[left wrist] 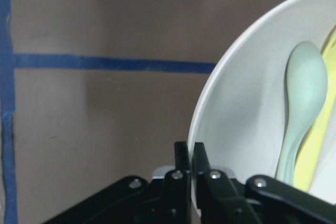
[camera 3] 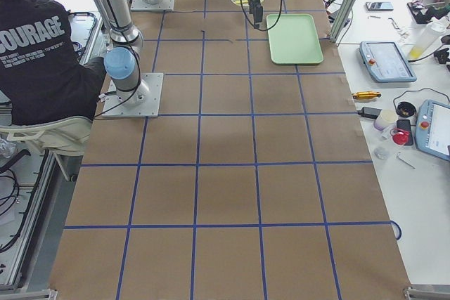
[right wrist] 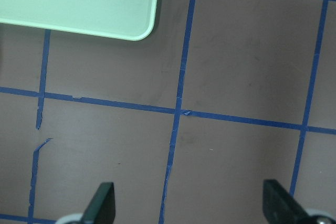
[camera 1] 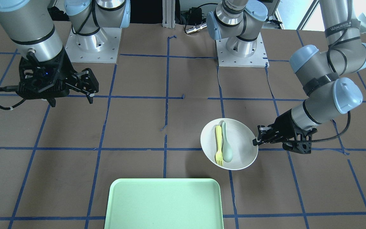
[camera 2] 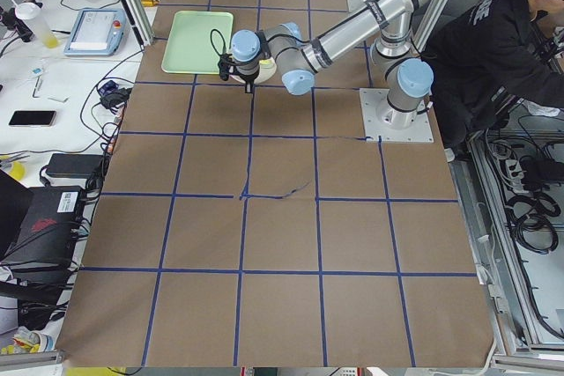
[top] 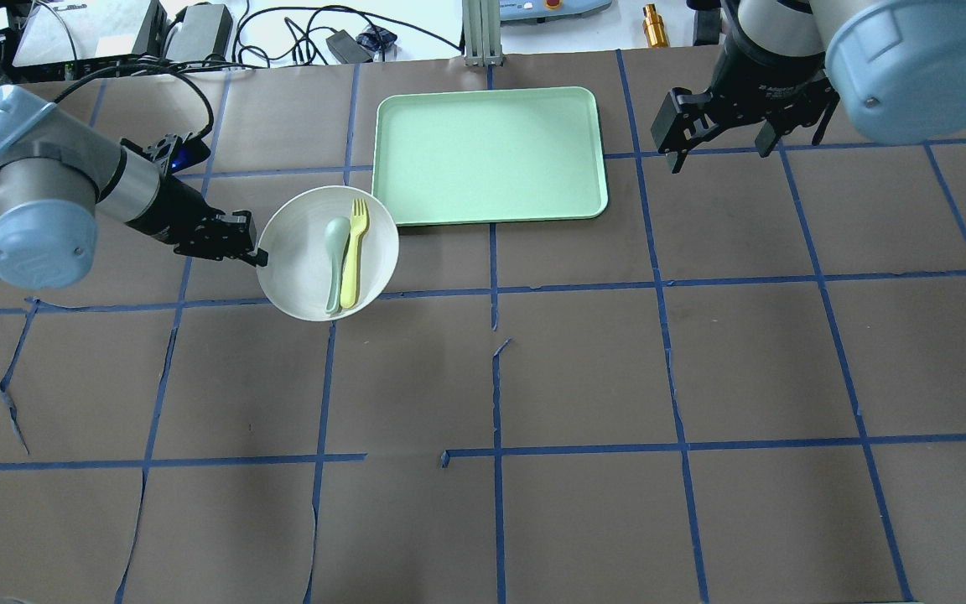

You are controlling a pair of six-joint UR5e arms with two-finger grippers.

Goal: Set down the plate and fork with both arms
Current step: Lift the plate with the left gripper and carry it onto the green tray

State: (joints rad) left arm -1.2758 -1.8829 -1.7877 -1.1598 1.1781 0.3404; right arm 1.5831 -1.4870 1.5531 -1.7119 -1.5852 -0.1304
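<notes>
My left gripper (top: pixel 253 252) is pinched on the rim of the plate (top: pixel 298 239). In the left wrist view both fingertips (left wrist: pixel 182 157) are pressed close together with the thin off-white edge caught between them. The plate reaches out from that grip towards the middle of the table (top: pixel 584 369). It seems to hang a little above the brown surface, with a soft shadow under it in the front-facing view.

The fork (top: pixel 354 252) lies inside the plate with its tines pointing away from my base. It rests against the pale grey-green spoon (top: pixel 334 260), which lies alongside it. The spoon is the nearer of the two to my left gripper, so the fork sits on the half of the plate away from my grip, apart from my fingers.

The mint-green tray (top: pixel 491 155) lies just beyond the plate on my right. In the overhead view the plate's edge overlaps the tray's near left corner.

My right gripper (top: pixel 722 143) hangs spread wide and holds nothing. It is over bare table just past the tray's right side, well apart from both plate and fork. Its wrist view shows only taped table and one tray corner.
</notes>
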